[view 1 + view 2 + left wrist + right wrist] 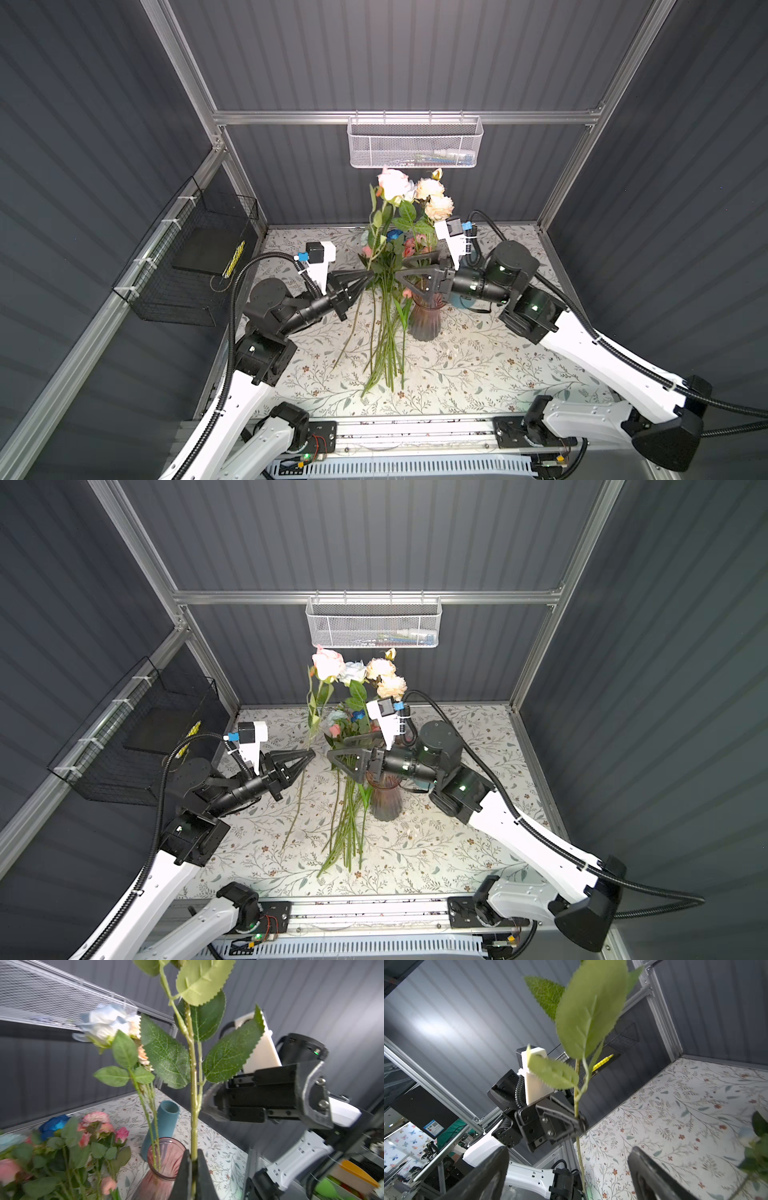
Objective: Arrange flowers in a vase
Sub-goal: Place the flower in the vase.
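A pink rose (pixel 328 663) is gripped at its stem by the clenched left end effector (pixel 308 757), beside the vase (pixel 384 802); the released right end effector (pixel 338 748) should be closed low, keeping the stem vertical.
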Robot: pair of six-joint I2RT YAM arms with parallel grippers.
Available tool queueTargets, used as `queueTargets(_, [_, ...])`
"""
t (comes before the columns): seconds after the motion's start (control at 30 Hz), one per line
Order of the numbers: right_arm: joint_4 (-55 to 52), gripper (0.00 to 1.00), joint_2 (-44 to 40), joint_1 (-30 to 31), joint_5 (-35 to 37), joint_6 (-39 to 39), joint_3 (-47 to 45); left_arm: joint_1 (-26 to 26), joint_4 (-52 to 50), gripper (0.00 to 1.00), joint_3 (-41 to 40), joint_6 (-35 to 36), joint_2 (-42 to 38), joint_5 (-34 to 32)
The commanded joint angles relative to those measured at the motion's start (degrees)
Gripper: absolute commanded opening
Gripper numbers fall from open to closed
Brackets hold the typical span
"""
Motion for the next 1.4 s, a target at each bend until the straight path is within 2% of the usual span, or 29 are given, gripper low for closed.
queueTargets(0.0, [3.2, 0.88, 2.3, 1.5, -1.6, -1.9, 3.4, 0.3, 4.4, 0.00, -0.4, -2.0, 1.2, 10.2])
queueTargets(0.13, [2.5, 0.76, 4.3, 2.2, 0.3, -2.5, 5.7, 0.3, 7.6, 0.00, -0.9, -3.9, 2.7, 15.1])
queueTargets(0.27, [3.0, 0.50, 4.7, 2.2, 0.9, -1.9, 5.4, 0.2, 7.9, 0.00, -1.0, -4.5, 3.7, 15.8])
queueTargets(0.37, [2.6, 0.25, 3.3, 2.2, 2.7, -2.6, 4.1, 0.3, 6.5, 0.02, -0.9, -4.3, 3.8, 13.6])
queueTargets(0.43, [1.3, 0.06, 1.9, 2.2, 4.7, -3.2, 3.1, 0.2, 6.0, 0.34, -0.9, -4.6, 4.0, 11.4])
queueTargets(0.47, [0.8, 0.00, 1.2, 2.2, 5.5, -3.5, 2.7, 0.2, 6.1, 0.45, -0.9, -5.0, 4.2, 10.4])
queueTargets(0.53, [-2.3, 0.00, -0.9, 2.2, 8.3, -4.9, 2.1, 0.2, 5.7, 0.69, -0.8, -5.7, 4.6, 7.6])
queueTargets(0.57, [-4.2, 0.00, -1.9, 2.2, 9.4, -5.8, 2.1, 0.2, 5.4, 0.98, -0.6, -5.7, 4.7, 6.3])
queueTargets(0.67, [-12.0, 0.00, -6.1, 2.2, 15.4, -10.2, 2.5, 0.2, 2.2, 1.00, 0.6, -4.4, 4.1, -0.2])
queueTargets(0.87, [-27.9, 0.00, -15.6, 1.8, 29.1, -18.7, 6.4, 0.2, -4.1, 1.00, 0.0, -0.8, -0.8, -20.8])
queueTargets(0.93, [-30.9, 0.00, -17.0, 1.3, 31.7, -20.6, 8.3, 0.2, -4.8, 1.00, -1.0, -0.7, -1.6, -25.0])
queueTargets(1.13, [-34.2, 0.00, -17.8, -0.3, 38.8, -26.2, 13.6, 0.2, -6.1, 1.00, -1.9, -1.0, -0.2, -26.8])
queueTargets(1.37, [-34.4, 0.00, -13.7, -5.2, 37.7, -28.5, 19.5, 0.2, -6.9, 1.00, -1.6, -0.9, 0.8, -26.8])
